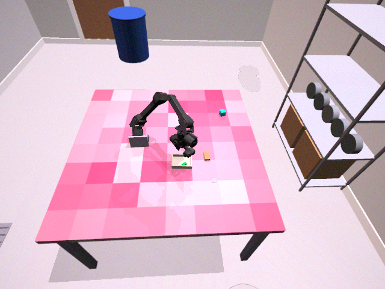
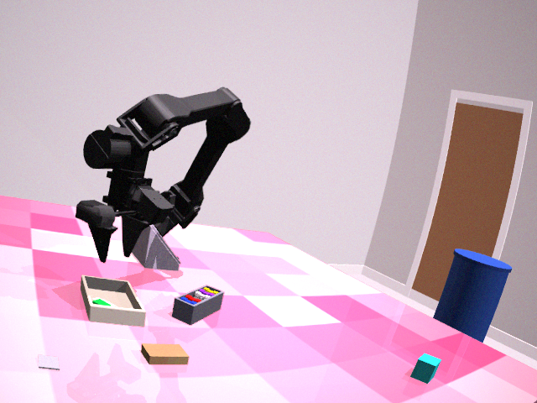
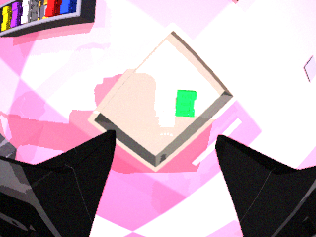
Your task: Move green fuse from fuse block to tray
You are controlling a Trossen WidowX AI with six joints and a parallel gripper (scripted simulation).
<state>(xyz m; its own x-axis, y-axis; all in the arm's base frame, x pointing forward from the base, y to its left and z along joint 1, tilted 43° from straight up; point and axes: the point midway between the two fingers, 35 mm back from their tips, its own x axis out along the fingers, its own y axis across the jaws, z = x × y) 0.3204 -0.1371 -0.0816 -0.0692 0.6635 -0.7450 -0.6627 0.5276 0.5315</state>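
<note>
The green fuse [image 3: 186, 103] lies flat on the floor of the tray [image 3: 197, 132], a small bright-green rectangle; the gripper [image 2: 113, 256] hangs above the tray, its jaws spread wide and holding nothing; the fuse block [image 2: 197, 305] sits beside the tray on the pink desk [image 2: 303, 338].

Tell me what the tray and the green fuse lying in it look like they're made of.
Tray: flat beige walls, matte with no glare, possibly wood or card; the look leaves it open. Green fuse: uniform bright green with no grain or shine, likely plastic. It lies flat on the tray floor, below the open end effector.
</note>
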